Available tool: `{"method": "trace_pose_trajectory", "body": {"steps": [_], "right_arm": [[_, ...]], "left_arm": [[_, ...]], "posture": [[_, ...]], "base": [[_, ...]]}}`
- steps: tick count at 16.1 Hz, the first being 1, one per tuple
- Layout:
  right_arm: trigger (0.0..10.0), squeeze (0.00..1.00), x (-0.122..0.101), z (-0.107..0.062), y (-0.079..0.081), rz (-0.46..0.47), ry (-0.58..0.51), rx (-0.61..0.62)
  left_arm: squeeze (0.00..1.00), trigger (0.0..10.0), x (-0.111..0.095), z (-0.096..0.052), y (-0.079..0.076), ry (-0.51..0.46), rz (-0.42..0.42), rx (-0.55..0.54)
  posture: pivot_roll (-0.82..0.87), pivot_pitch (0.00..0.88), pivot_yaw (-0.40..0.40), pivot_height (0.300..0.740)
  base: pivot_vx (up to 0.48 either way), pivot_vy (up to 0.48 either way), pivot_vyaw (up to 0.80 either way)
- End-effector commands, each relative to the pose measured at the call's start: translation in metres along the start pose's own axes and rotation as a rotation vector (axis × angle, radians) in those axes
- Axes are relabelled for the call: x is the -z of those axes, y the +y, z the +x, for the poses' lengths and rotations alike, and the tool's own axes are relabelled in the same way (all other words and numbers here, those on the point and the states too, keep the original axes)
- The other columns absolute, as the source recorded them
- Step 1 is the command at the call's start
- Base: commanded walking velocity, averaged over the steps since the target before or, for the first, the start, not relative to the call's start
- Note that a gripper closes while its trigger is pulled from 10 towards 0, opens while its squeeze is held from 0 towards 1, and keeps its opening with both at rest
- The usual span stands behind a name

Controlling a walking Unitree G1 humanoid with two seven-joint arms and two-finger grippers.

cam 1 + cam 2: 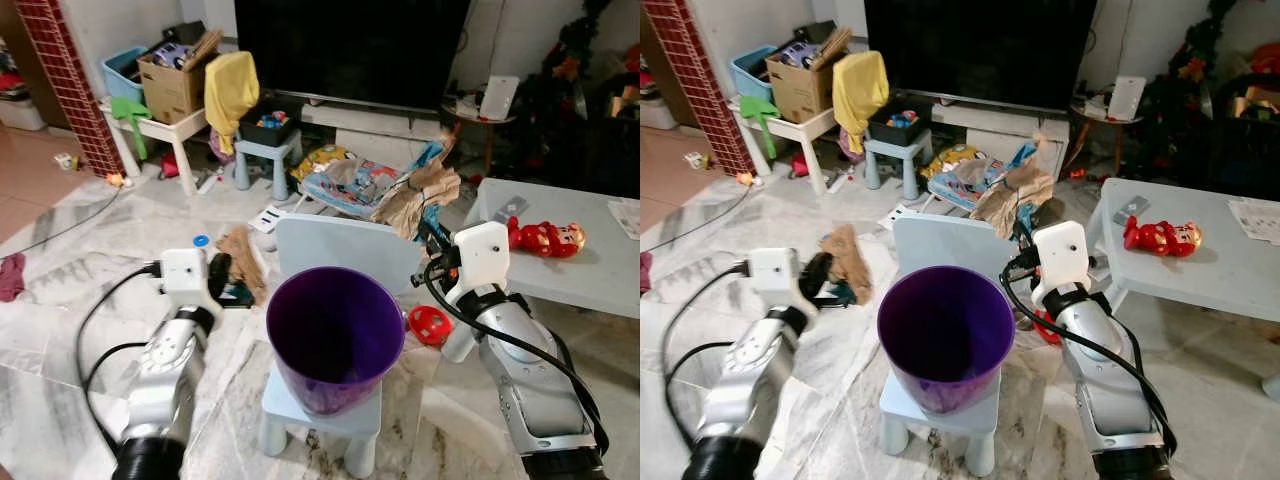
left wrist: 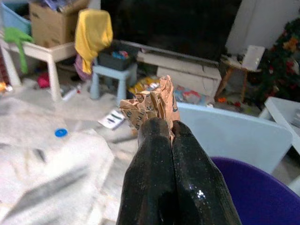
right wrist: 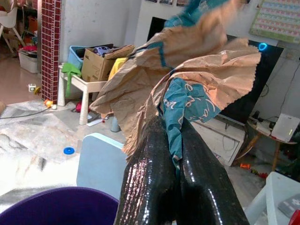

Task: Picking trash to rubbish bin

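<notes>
A purple bin [image 1: 335, 330] stands open on the seat of a small light-blue chair [image 1: 340, 248] right in front of me. My left gripper [image 1: 226, 280] is to the left of the bin's rim, shut on a crumpled brown paper [image 1: 243, 262]; the left wrist view has the paper [image 2: 152, 103] sticking out past the fingertips [image 2: 154, 136]. My right gripper [image 1: 432, 236] is up at the bin's right, to the right of the chair back, shut on a brown-and-teal paper bag [image 1: 420, 192]. That bag [image 3: 187, 70] fans out above the fingers [image 3: 150, 168].
A low pale table [image 1: 580, 275] with a red toy [image 1: 545, 238] stands at the right. A red toy [image 1: 430, 325] lies on the floor by the chair. Behind are a TV unit, a stool [image 1: 265, 155], a cardboard box [image 1: 170, 85] and a yellow cloth [image 1: 230, 85].
</notes>
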State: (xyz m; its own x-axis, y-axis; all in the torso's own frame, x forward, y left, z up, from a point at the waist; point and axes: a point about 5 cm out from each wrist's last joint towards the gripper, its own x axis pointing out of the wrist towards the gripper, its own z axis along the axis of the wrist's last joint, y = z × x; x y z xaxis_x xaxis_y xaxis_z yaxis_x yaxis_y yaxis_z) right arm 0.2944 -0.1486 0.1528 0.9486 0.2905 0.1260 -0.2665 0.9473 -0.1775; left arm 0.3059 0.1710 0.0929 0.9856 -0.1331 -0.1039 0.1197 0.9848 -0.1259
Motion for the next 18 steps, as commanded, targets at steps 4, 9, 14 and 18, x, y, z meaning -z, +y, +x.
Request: {"method": "trace_pose_trajectory", "body": {"steps": [4, 9, 14, 18], "right_arm": [[10.0, 0.0, -0.013, -0.003, -0.012, -0.037, -0.025, 0.05], [10.0, 0.0, -0.018, -0.014, -0.022, -0.069, -0.017, 0.076], [10.0, 0.0, -0.025, -0.018, -0.024, -0.086, -0.01, 0.078], [10.0, 0.0, -0.026, -0.019, -0.023, -0.088, -0.004, 0.074]], "left_arm": [[0.0, 3.4, 0.011, 0.025, -0.024, 0.057, -0.103, 0.139], [0.0, 10.0, 0.031, 0.04, -0.038, 0.174, -0.207, 0.16], [0.03, 10.0, 0.065, 0.034, -0.061, 0.345, -0.41, 0.175], [1.0, 10.0, 0.084, 0.028, -0.061, 0.509, -0.407, 0.057]], "posture": [[-0.06, 0.006, -0.057, 0.74], [-0.13, 0.021, -0.057, 0.74], [-0.17, 0.03, -0.062, 0.74], [-0.17, 0.031, -0.058, 0.74]], "base": [[0.0, 0.0, 0.0], [0.0, 0.0, 0.0], [0.0, 0.0, 0.0], [0.0, 0.0, 0.0]]}}
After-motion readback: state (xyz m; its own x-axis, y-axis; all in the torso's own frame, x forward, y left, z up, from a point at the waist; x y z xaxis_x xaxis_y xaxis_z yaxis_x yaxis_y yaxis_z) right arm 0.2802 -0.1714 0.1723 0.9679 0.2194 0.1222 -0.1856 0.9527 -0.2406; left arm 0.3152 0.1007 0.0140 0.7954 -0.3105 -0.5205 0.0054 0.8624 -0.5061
